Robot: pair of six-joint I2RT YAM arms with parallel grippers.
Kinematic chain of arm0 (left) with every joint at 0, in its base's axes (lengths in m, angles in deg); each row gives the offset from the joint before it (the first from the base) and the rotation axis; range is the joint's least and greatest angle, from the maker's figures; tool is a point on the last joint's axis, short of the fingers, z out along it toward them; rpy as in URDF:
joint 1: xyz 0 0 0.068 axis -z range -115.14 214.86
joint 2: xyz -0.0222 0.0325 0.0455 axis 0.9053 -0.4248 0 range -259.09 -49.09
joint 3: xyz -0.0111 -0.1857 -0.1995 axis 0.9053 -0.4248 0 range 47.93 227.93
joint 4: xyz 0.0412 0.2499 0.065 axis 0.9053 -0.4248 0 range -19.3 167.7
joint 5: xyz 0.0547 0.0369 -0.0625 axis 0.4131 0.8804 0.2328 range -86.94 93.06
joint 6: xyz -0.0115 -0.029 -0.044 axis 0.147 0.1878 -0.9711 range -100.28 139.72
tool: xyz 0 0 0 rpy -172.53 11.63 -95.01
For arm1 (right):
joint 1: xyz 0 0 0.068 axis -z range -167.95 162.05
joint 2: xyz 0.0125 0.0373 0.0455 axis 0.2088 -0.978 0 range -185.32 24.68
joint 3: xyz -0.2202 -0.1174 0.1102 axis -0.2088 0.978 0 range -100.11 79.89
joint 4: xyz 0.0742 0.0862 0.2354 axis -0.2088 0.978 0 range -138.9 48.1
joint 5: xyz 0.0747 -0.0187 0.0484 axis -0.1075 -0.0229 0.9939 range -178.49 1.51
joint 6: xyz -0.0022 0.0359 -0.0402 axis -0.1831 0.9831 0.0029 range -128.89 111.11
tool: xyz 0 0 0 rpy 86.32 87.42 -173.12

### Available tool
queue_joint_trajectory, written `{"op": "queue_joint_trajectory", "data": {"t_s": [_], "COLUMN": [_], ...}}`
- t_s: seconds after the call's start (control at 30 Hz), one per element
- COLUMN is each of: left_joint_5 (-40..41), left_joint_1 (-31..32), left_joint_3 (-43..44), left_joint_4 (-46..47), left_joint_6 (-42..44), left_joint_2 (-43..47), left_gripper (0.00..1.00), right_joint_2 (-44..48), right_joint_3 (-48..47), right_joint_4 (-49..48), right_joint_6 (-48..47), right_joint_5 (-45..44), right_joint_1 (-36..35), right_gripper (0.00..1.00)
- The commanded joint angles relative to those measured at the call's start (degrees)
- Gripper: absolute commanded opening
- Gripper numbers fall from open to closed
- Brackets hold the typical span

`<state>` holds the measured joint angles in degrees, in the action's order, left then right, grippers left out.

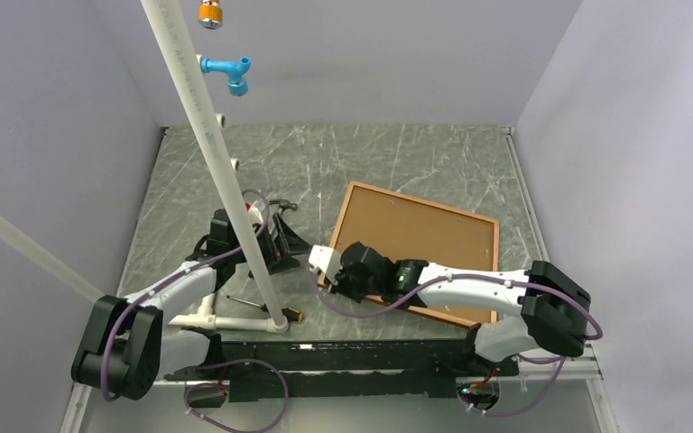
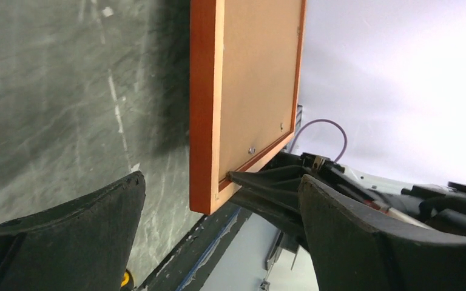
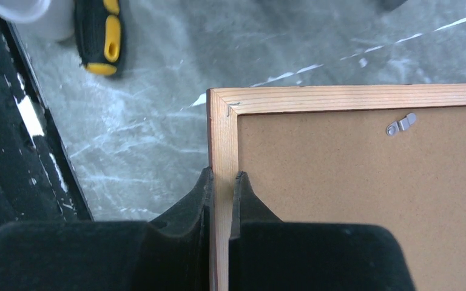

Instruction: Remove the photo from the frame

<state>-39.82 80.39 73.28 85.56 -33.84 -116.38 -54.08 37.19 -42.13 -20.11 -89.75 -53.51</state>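
Observation:
The frame [image 1: 420, 199] is face down, with its near left corner held up off the grey table, a thin reddish-brown border around the photo's brown board backing [image 1: 424, 236]. The printed side is hidden. My right gripper [image 1: 328, 269] is shut on the frame's near rail [image 3: 223, 139] close to its left corner, one finger outside and one on the backing [image 3: 352, 200]. My left gripper [image 1: 294, 245] is open just left of that corner. In the left wrist view the frame's corner [image 2: 204, 103] lies between its spread fingers [image 2: 106, 212], without touching them.
A slanted white pipe [image 1: 226, 180] crosses in front of the left arm, its base by a yellow-and-black screwdriver [image 1: 269, 308], also in the right wrist view [image 3: 100, 36]. A hammer [image 1: 277, 207] lies behind the left gripper. A metal turn clip [image 3: 400, 124] sits on the backing. Walls enclose the table.

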Motion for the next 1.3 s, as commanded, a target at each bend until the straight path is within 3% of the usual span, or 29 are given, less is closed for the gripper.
{"op": "queue_joint_trajectory", "data": {"t_s": [0.0,0.3,0.47,0.63,0.7,0.87,0.9,1.0,1.17,1.27], "left_joint_5": [-4.5,-4.3,-2.3,-0.5,0.1,2.1,2.5,3.1,4.8,7.2], "left_joint_1": [1.8,7.3,8.2,8.2,8.1,8.0,8.0,7.7,7.2,7.0], "left_joint_3": [-1.6,-2.6,-7.1,-9.3,-9.1,-6.8,-6.1,-3.7,0.1,3.4], "left_joint_4": [14.9,30.9,44.5,48.4,46.7,33.6,30.7,23.4,12.4,4.1], "left_joint_6": [-5.2,-13.7,-21.6,-23.8,-23.2,-18.0,-17.0,-14.5,-13.4,-13.7], "left_joint_2": [-1.8,-8.9,-11.2,-10.7,-9.4,-3.0,-1.8,0.9,4.9,7.8], "left_gripper": [0.98,0.90,0.59,0.32,0.21,0.10,0.09,0.01,0.00,0.00], "right_joint_2": [0.8,0.2,0.2,0.9,1.4,4.0,4.3,4.8,3.8,0.2], "right_joint_3": [-8.7,-11.3,-11.8,-11.5,-12.1,-12.5,-13.1,-14.8,-17.2,-20.0], "right_joint_4": [-1.3,-3.3,-3.0,-0.5,2.5,10.3,12.5,19.6,28.3,34.6], "right_joint_6": [-2.1,-1.3,0.6,3.8,5.7,11.8,13.6,17.6,22.6,30.2], "right_joint_5": [5.7,6.8,5.5,-1.4,-4.8,-17.3,-19.1,-23.9,-36.4,-44.2], "right_joint_1": [3.4,3.8,3.7,2.1,1.4,-2.6,-3.2,-4.2,-10.7,-13.6], "right_gripper": [0.00,0.00,0.00,0.02,0.26,0.91,0.98,1.00,1.00,1.00]}}
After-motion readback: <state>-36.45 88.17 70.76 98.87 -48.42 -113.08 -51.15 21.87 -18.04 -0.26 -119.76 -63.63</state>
